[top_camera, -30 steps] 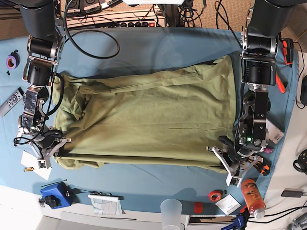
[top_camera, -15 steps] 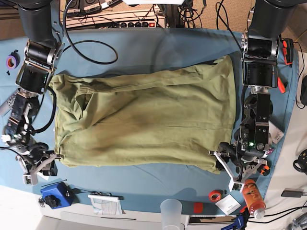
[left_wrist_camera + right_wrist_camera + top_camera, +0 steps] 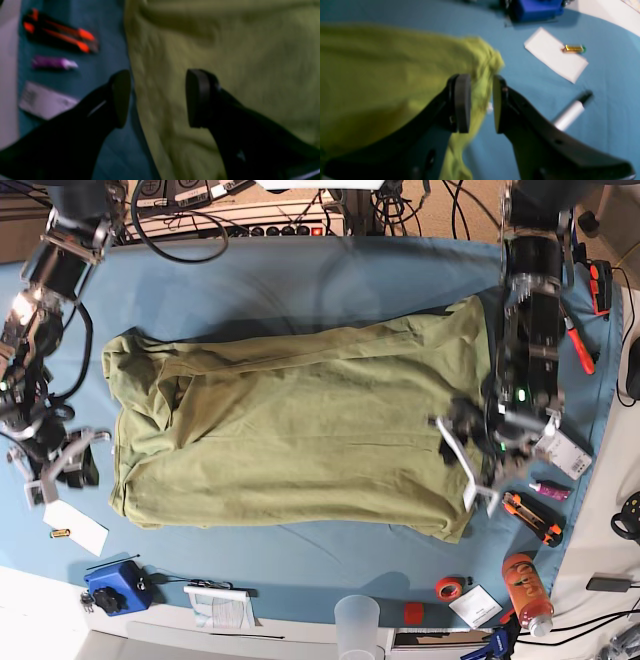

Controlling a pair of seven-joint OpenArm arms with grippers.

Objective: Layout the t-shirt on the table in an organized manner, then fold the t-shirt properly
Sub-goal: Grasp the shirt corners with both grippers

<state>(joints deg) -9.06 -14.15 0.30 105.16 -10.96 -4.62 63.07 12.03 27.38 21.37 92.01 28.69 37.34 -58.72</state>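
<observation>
A: Start at the base view's left. Where is the right gripper (image 3: 52, 473)?

B: Off the cloth, above the desk (image 3: 300, 560), just beside the olive t-shirt (image 3: 300, 430). Its fingers (image 3: 462, 102) stand partly apart; in the wrist view a green corner shows between them, but blur keeps me from telling whether they touch it. I would call it let go.

A: What is the risk there?

B: A white paper slip (image 3: 78, 530) with a small brass-coloured piece (image 3: 60, 533) lies close below. A low sweep back to the hem could drag those along, or pinch only one layer.

A: And the shirt itself?

B: It lies as a wide, roughly rectangular slab mid-desk, the left end bunched with folds. Folding over that bunch would likely lock the wrinkles in.

A: The other side?

B: The left gripper (image 3: 468, 462) hovers over the shirt's right edge, fingers (image 3: 197, 97) about half open, holding nothing; one is over fabric, one over bare desk. Descending like that, it could miss the edge. An orange-handled tool (image 3: 530, 515) and a purple item (image 3: 548, 490) nearby could get knocked.
</observation>
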